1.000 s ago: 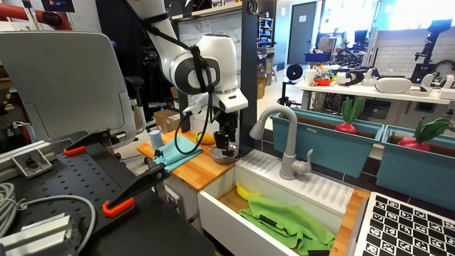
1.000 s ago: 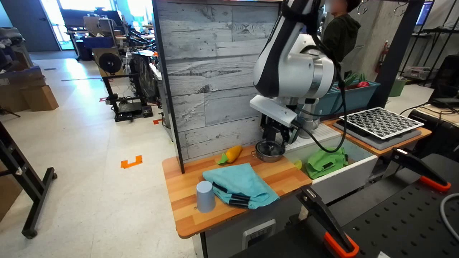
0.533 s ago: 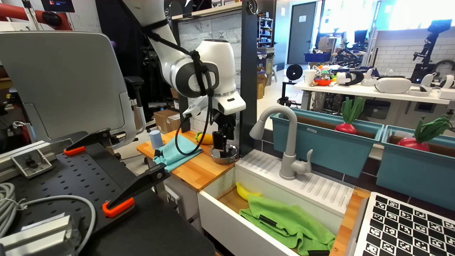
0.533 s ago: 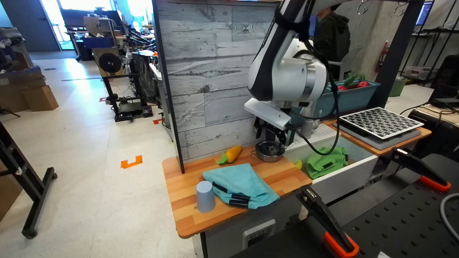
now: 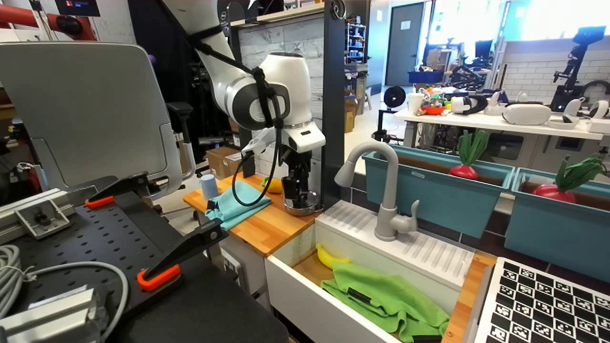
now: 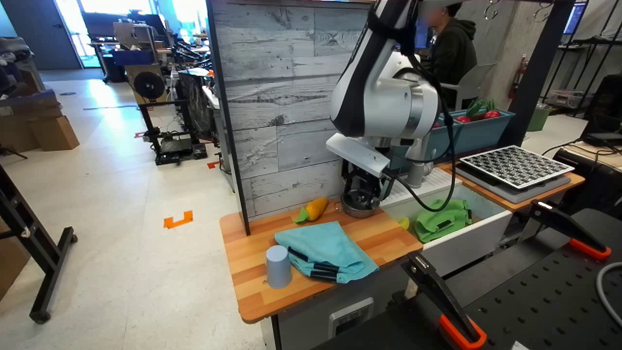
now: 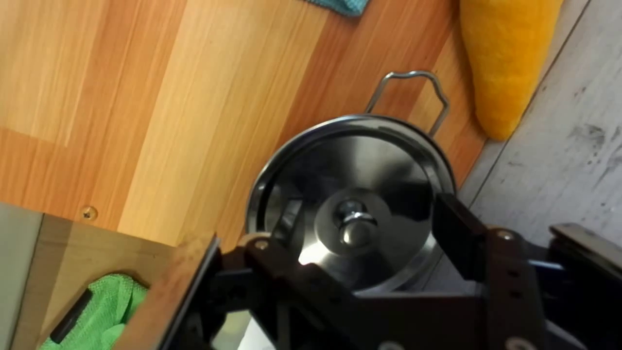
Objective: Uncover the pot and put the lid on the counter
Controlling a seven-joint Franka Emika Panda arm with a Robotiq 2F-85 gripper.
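The steel pot (image 6: 358, 212) stands upright on the light-brown wooden counter (image 6: 257, 257), near its back corner by the sink; it also shows in an exterior view (image 5: 299, 211). In the wrist view the shiny metal lid (image 7: 350, 165) lies on the pot, with a round knob (image 7: 358, 231) at its centre. My gripper (image 7: 367, 209) is open over the lid, one finger on each side of the knob, with gaps on both sides. The right finger overlaps the lid's rim; whether it touches cannot be told. In both exterior views the gripper partly hides the lid.
A plush orange carrot (image 6: 317, 209) lies beside the pot against the grey panel wall (image 6: 291, 160). A blue towel (image 6: 325, 250) and upturned blue cup (image 6: 278, 267) are on the counter. The white sink (image 5: 305, 300) with banana and green towel adjoins it; a faucet (image 5: 391, 190) stands close.
The arm and gripper have shifted slightly left in both exterior views. The pot with its lid has slid a little too, towards the carrot and the wall side.
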